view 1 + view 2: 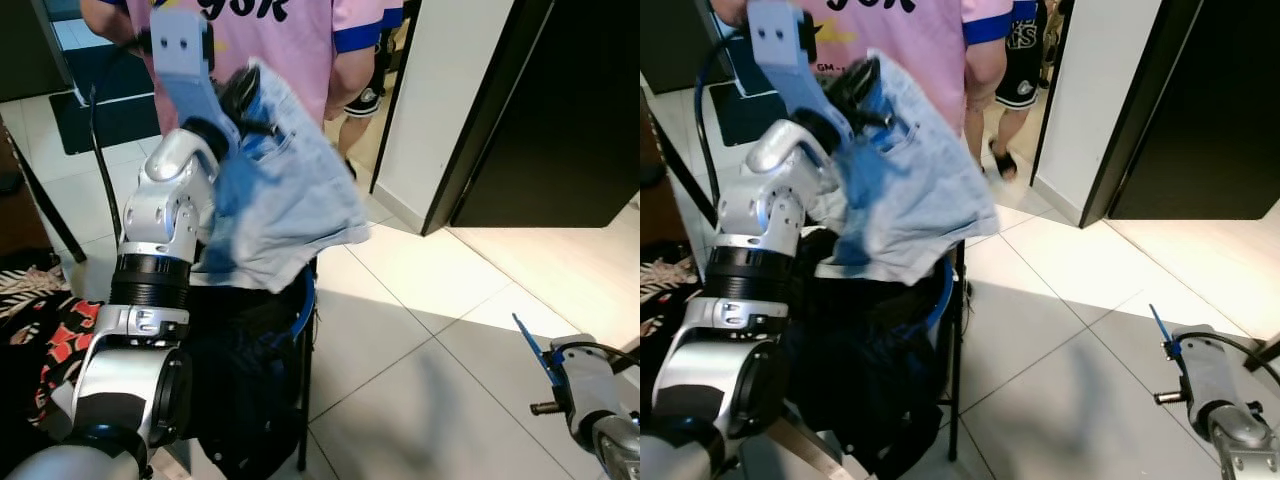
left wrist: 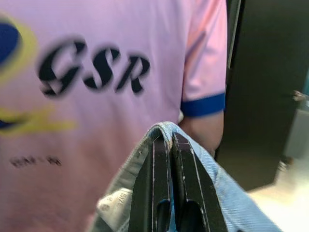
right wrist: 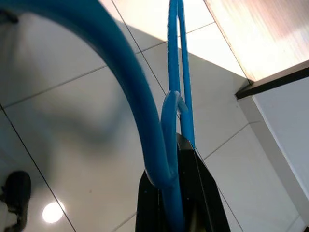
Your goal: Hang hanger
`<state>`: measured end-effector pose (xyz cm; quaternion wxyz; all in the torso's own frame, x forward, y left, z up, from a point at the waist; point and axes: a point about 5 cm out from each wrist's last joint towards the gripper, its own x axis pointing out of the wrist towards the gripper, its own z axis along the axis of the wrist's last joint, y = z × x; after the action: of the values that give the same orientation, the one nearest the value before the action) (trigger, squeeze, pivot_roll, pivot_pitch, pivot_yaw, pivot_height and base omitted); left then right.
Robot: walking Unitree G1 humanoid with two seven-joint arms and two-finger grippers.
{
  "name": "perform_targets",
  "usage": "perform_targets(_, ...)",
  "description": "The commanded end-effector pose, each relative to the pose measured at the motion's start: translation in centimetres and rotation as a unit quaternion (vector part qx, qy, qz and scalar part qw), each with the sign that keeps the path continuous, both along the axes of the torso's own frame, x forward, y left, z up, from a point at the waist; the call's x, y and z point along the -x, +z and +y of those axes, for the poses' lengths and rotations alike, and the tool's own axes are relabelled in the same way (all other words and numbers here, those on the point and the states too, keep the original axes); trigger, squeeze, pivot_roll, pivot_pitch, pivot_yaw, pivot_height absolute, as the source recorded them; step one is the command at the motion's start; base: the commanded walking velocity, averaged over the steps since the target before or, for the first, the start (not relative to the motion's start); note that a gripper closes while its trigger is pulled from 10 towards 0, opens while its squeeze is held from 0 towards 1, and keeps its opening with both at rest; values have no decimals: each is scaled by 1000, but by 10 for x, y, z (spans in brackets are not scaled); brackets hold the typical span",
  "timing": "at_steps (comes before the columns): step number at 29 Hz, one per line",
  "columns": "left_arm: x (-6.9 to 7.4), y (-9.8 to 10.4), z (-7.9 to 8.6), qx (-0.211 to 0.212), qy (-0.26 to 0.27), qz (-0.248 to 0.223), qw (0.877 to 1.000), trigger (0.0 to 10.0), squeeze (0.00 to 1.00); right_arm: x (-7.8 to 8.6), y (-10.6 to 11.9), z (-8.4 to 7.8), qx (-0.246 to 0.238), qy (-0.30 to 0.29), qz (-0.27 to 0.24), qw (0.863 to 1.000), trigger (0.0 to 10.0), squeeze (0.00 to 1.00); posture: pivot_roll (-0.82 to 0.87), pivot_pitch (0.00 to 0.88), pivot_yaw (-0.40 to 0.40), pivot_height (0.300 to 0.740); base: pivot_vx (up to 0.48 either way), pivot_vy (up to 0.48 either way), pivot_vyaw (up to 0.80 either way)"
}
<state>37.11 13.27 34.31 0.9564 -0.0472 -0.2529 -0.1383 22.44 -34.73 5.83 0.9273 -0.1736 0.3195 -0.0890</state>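
My left gripper (image 2: 170, 140) is raised high and shut on the waistband of a pair of light blue denim shorts (image 1: 290, 200), which hang down to the right of my left wrist. In the left wrist view the denim (image 2: 227, 193) folds over the closed black fingertips. My right arm (image 1: 590, 395) is low at the right above the floor. Its gripper (image 3: 179, 145) is shut on a blue plastic hanger (image 3: 126, 82), whose hook curves away from the fingers. A tip of that hanger (image 1: 528, 342) sticks up beside the right wrist.
A person in a pink shirt (image 1: 300, 40) stands just behind the shorts. Under my left arm a dark chair (image 1: 305, 400) is heaped with black clothes (image 1: 245, 370). A red patterned cloth (image 1: 50, 335) lies at left. A white wall and black door (image 1: 560, 110) stand at right. Pale tiled floor (image 1: 420, 380).
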Motion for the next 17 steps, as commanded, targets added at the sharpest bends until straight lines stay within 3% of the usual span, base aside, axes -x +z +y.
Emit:
perform_targets(1, 6, 5, 2, 5, 34, -6, 999, 0, 0, 0, -1, -2, -3, -11, -8, 1000, 10000, 0, -113, 0, -4, 740, 0, 0, 0)
perform_targets(4, 7, 6, 3, 4, 45, -5, 999, 0, 0, -1, -1, -2, -4, -12, -11, 1000, 10000, 0, -113, 0, -4, 740, 0, 0, 0)
perform_targets(8, 8, 4, 17, 11, 98, 1, 995, 0, 0, -6, 0, -1, -8, -15, -24, 1000, 10000, 0, -107, 0, 5, 740, 0, 0, 0)
perform_targets(10, 9, 6, 31, 45, 126, 11, 991, 0, 0, -13, 2, 2, -17, -18, -45, 999, 10000, 0, -101, 0, 18, 740, 0, 0, 0)
perform_targets(17, 9, 8, 29, 72, 108, 22, 991, 0, 0, -20, 6, 4, -21, -20, -67, 997, 10000, 0, -100, 0, 30, 740, 0, 0, 0)
